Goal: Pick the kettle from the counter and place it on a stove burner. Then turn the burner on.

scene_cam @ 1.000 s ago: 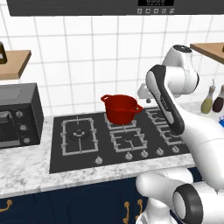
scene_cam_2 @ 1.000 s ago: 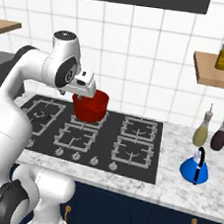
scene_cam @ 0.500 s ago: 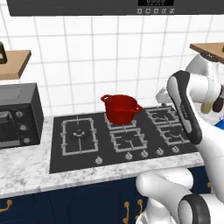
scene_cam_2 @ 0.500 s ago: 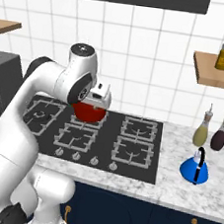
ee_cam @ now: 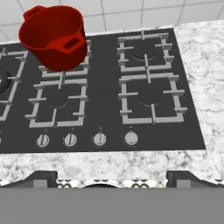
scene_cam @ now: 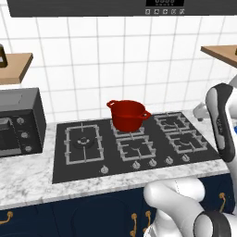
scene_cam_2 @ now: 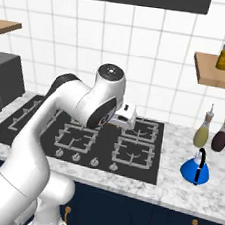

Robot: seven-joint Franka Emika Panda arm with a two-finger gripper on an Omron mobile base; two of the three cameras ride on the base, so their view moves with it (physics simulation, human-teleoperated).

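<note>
The rear middle burner is occupied by the red pot [ee_cam: 52,36]. The 2 right burners [ee_cam: 148,75] are left bare. Beside the kettle [scene_cam_2: 196,168] on the counter [scene_cam_2: 175,189], 2 bottles [scene_cam_2: 212,133] are stood just behind.

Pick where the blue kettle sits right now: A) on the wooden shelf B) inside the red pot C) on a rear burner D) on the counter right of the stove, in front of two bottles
D: the kettle stands on the marble counter right of the stove, just in front of the two bottles.

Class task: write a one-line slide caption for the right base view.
Arm reaches over the stove, with the blue kettle on the counter.
</note>
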